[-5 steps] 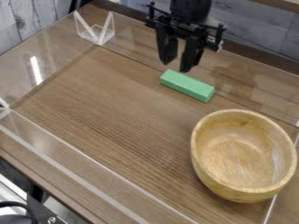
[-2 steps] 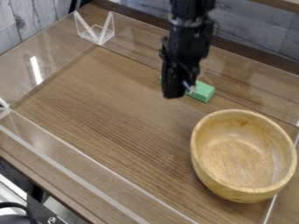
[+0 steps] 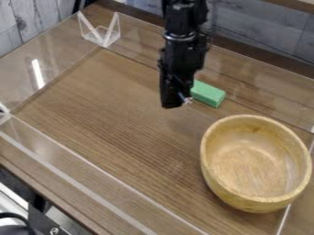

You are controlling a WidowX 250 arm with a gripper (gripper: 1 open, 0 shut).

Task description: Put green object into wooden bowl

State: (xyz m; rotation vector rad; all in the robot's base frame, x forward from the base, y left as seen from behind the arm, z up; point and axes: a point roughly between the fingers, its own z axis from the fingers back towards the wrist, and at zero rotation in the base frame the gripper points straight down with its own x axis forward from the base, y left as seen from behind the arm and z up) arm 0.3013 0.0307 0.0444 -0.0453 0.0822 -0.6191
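Camera view: 1 black claw (image 3: 175,99) closed with nothing in its grip, 1 green block (image 3: 208,93) flat on the wooden table (image 3: 105,110), just beside the claw toward the right edge, behind 1 wooden bowl (image 3: 255,163), no readable writing

A single black robot arm (image 3: 200,18) reaches in from the top edge of the view, slightly right of the middle. Its wrist (image 3: 185,41) leads down to a dark gripper (image 3: 174,99), which points downward and toward the camera. The gripper is shut, its narrow fingers drawn together and lowest of all the parts in view. The arm's housing is broader above and tapers toward the fingertips. Fine detail on the dark linkages is too small to tell.
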